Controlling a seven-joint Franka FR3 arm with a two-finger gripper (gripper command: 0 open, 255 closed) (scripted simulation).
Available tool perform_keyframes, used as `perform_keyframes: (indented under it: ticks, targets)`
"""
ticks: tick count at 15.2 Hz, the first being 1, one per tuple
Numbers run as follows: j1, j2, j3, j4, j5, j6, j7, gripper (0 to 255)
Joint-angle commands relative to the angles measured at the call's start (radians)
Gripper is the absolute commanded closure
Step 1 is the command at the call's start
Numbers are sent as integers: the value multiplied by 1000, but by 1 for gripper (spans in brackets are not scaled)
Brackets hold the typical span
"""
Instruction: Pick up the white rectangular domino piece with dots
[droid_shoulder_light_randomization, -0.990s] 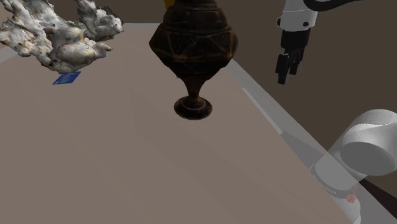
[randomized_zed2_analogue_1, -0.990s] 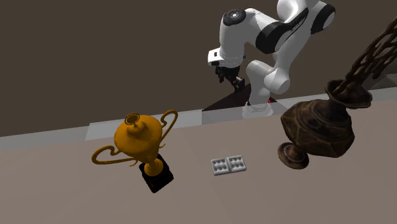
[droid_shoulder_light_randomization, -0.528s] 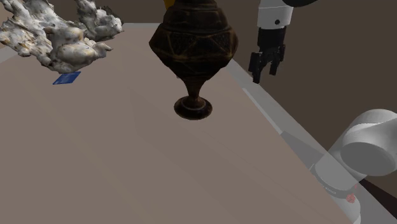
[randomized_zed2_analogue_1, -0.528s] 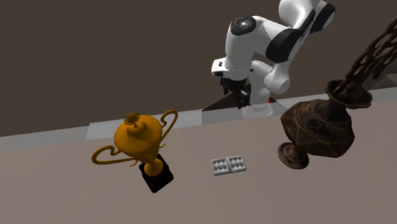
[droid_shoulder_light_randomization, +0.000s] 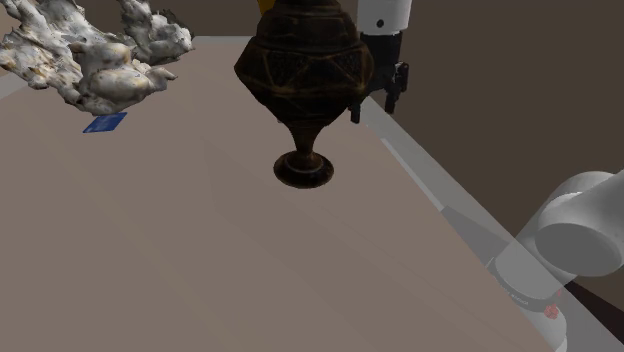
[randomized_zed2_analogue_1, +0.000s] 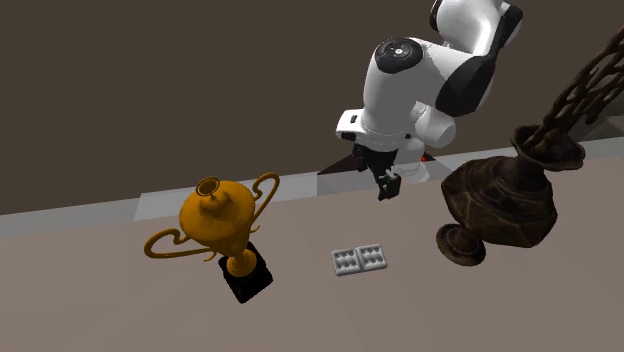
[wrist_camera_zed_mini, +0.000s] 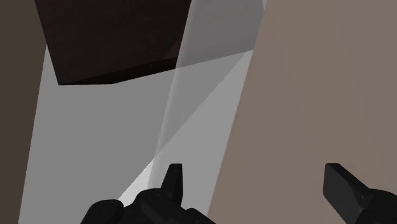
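The white domino (randomized_zed2_analogue_1: 359, 260) lies flat on the brown bench (randomized_zed2_analogue_1: 300, 315), dots up, between a golden trophy (randomized_zed2_analogue_1: 222, 222) and a dark brown urn (randomized_zed2_analogue_1: 500, 205). The white arm (randomized_zed2_analogue_1: 410, 90) hangs its black jaws over the bench's grey edge strip (randomized_zed2_analogue_1: 230, 192), clear of the domino. The jaws stand apart, nothing between them. Elsewhere on the bench sit a pale rock (droid_shoulder_light_randomization: 90, 55) and a blue card (droid_shoulder_light_randomization: 105, 123).

A white domino (randomized_zed2_analogue_1: 359, 260) marked with dots lies flat on the brown worktop (randomized_zed2_analogue_1: 150, 310), between a golden trophy (randomized_zed2_analogue_1: 222, 225) on a black base and a dark brown vase (randomized_zed2_analogue_1: 500, 205). The white arm (randomized_zed2_analogue_1: 415, 85) hangs its black pincer (randomized_zed2_analogue_1: 388, 187) above the worktop's far edge, well apart from the domino.
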Motion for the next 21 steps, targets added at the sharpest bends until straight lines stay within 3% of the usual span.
perform_keyframes:
  ticks: [1, 8, 14, 21]
  targets:
    - [-4, 75, 33, 74, -3, 16, 74, 0]
    - [6, 321, 120, 348, -69, 26, 321, 0]
    - [62, 563, 159, 655, -178, -24, 516, 0]
    - [55, 543, 153, 535, -170, 78, 513, 0]
